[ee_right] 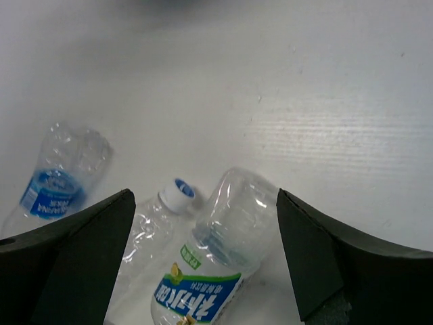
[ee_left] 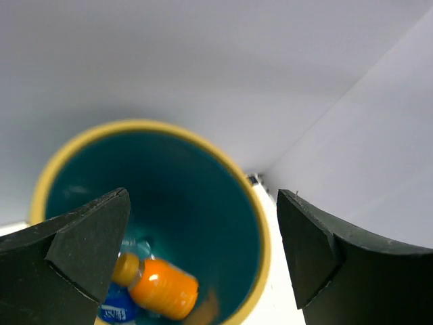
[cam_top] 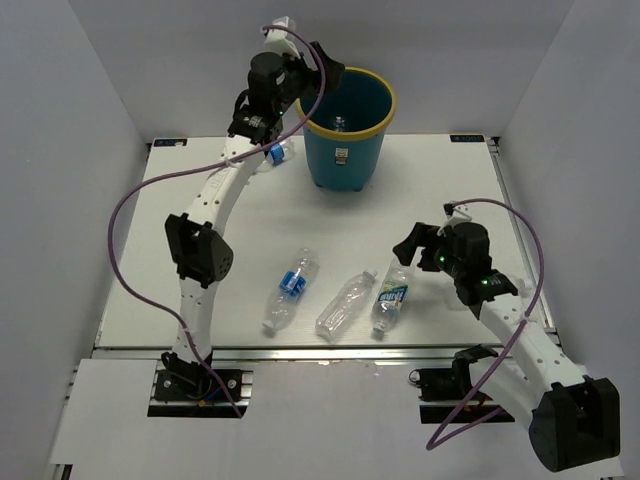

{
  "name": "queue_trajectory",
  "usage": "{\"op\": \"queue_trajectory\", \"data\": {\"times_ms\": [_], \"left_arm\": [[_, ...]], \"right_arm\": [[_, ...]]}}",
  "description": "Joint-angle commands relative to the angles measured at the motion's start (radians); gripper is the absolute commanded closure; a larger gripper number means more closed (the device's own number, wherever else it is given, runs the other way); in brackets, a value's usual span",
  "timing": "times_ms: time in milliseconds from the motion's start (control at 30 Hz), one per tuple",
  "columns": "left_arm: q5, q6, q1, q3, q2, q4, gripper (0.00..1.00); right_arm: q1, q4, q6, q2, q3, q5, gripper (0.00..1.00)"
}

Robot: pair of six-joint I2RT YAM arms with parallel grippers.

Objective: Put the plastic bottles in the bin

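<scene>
The teal bin [cam_top: 350, 140] with a yellow rim stands at the back of the table. My left gripper [cam_top: 322, 72] hangs open over its left rim, nothing between the fingers. In the left wrist view the bin [ee_left: 223, 203] holds a short orange bottle [ee_left: 162, 288], slightly blurred, beside a blue-labelled one [ee_left: 115, 311]. Three clear bottles lie near the front: a blue-labelled one [cam_top: 290, 290], an unlabelled one [cam_top: 345, 305] and a blue-and-green-labelled one [cam_top: 392, 298]. My right gripper [cam_top: 408, 250] is open just above that last bottle [ee_right: 216, 264]. Another bottle [cam_top: 277, 152] lies left of the bin.
The left arm [cam_top: 205, 250] arcs over the table's left half. White walls close the table at the left, back and right. In the right wrist view the unlabelled bottle's cap [ee_right: 177, 191] is close to the labelled bottle's side.
</scene>
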Motion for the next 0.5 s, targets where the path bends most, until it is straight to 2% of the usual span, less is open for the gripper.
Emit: {"op": "queue_trajectory", "data": {"times_ms": [0, 67, 200, 233, 300, 333, 400, 433, 467], "left_arm": [[-0.039, 0.072, -0.006, -0.005, -0.199, 0.049, 0.02], [-0.081, 0.104, -0.006, -0.060, -0.276, 0.023, 0.02], [-0.202, 0.151, -0.006, -0.354, -0.457, 0.017, 0.02], [-0.286, 0.150, -0.006, -0.519, -0.501, 0.014, 0.02], [-0.341, 0.142, -0.006, -0.712, -0.647, 0.030, 0.02], [-0.377, 0.113, -0.006, -0.916, -0.697, 0.055, 0.02], [-0.467, 0.073, -0.006, -1.115, -0.835, 0.133, 0.02], [-0.489, 0.023, -0.004, -1.277, -0.871, 0.153, 0.02], [-0.521, -0.002, -0.004, -1.344, -0.900, 0.164, 0.02]], "right_arm": [[0.043, -0.086, -0.001, 0.013, -0.004, 0.039, 0.11], [0.059, -0.109, 0.009, 0.030, 0.003, 0.050, 0.11], [0.111, -0.158, 0.052, 0.074, 0.005, 0.152, 0.11], [0.115, -0.158, 0.058, 0.084, -0.003, 0.163, 0.11], [0.131, -0.152, 0.066, 0.122, -0.007, 0.157, 0.11], [0.138, -0.128, 0.063, 0.137, -0.010, 0.150, 0.11], [0.158, -0.102, 0.071, 0.194, -0.021, 0.148, 0.11], [0.163, -0.094, 0.078, 0.215, -0.020, 0.154, 0.11], [0.168, -0.091, 0.089, 0.237, -0.014, 0.163, 0.11]]}}
